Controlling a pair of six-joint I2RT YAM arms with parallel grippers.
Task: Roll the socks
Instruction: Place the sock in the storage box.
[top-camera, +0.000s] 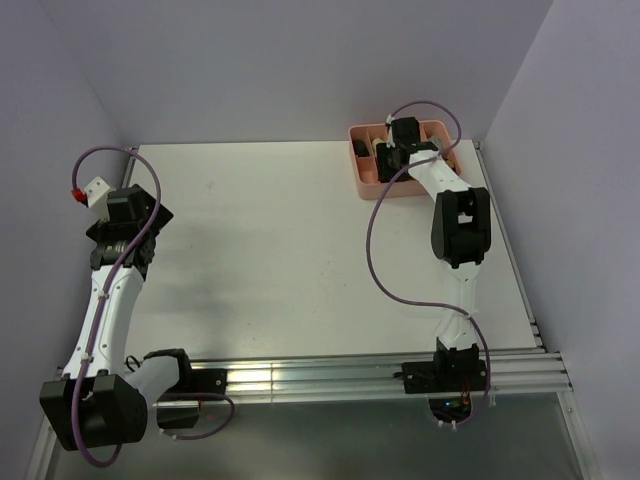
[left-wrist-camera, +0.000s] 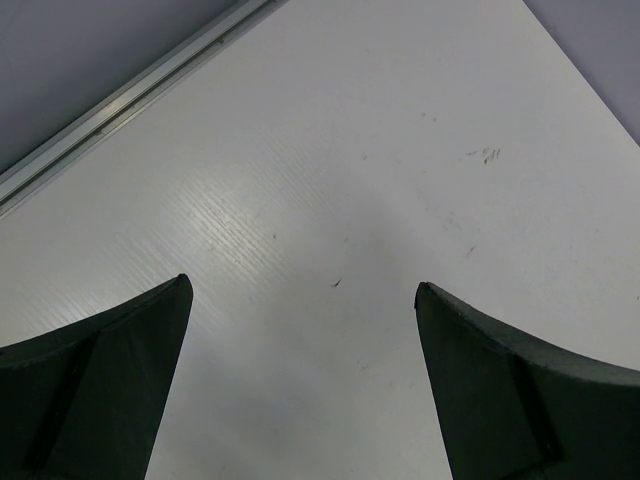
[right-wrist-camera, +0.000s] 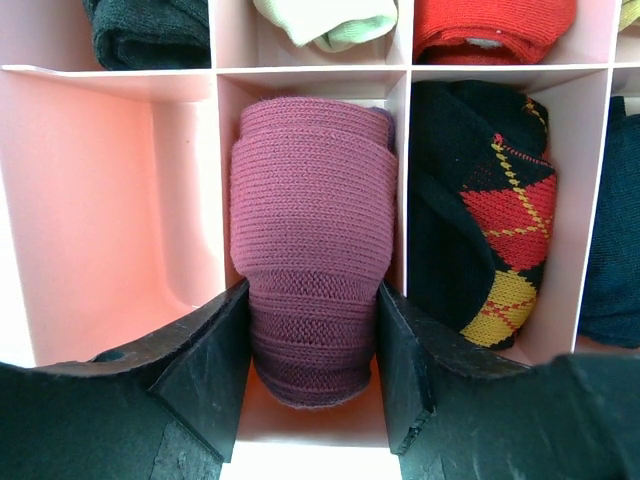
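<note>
The socks are a dark magenta knit roll standing in the middle compartment of a pink divided box. My right gripper reaches into that compartment. Both black fingers press against the roll's lower sides, which look pinched narrower than the part above. In the top view the right gripper is over the pink box at the far right. My left gripper hangs open over bare white table, nothing between its fingers; it is at the far left.
Neighbouring compartments hold a black bundle, a cream bundle, a red bundle and a black argyle bundle. The compartment left of the socks holds nothing. A metal rail borders the table by the left gripper.
</note>
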